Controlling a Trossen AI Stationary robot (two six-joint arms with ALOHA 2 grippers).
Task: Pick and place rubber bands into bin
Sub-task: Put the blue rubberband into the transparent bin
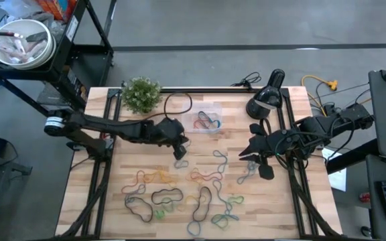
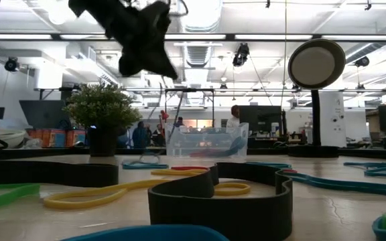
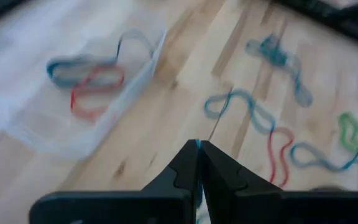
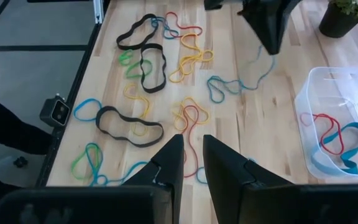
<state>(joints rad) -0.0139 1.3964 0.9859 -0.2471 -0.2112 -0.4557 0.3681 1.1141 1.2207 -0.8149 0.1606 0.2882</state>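
Note:
Several rubber bands (image 1: 179, 194) in black, blue, green, yellow, orange and red lie spread over the near half of the wooden table. The clear bin (image 1: 206, 122) stands near the table's far middle, with a blue and a red band in it (image 4: 334, 140). My left gripper (image 1: 179, 152) is above the table just near of the bin, shut on a thin blue rubber band (image 4: 253, 71). My right gripper (image 1: 252, 154) hovers to the right of the bands, open and empty (image 4: 192, 155). My left gripper pinches the thin blue band's upper end (image 3: 197, 145) between its two shut fingertips. The fingers slant down from above (image 4: 269, 34). The band hangs slack below them, and its lower loop (image 4: 222, 87) lies on the table.
A small potted plant (image 1: 141, 94) stands at the far left of the table. A black desk lamp (image 1: 267, 100) stands at the far right. A round white bucket (image 1: 19, 43) sits on a cart beyond the table's far left corner. Bare wood lies around the bin.

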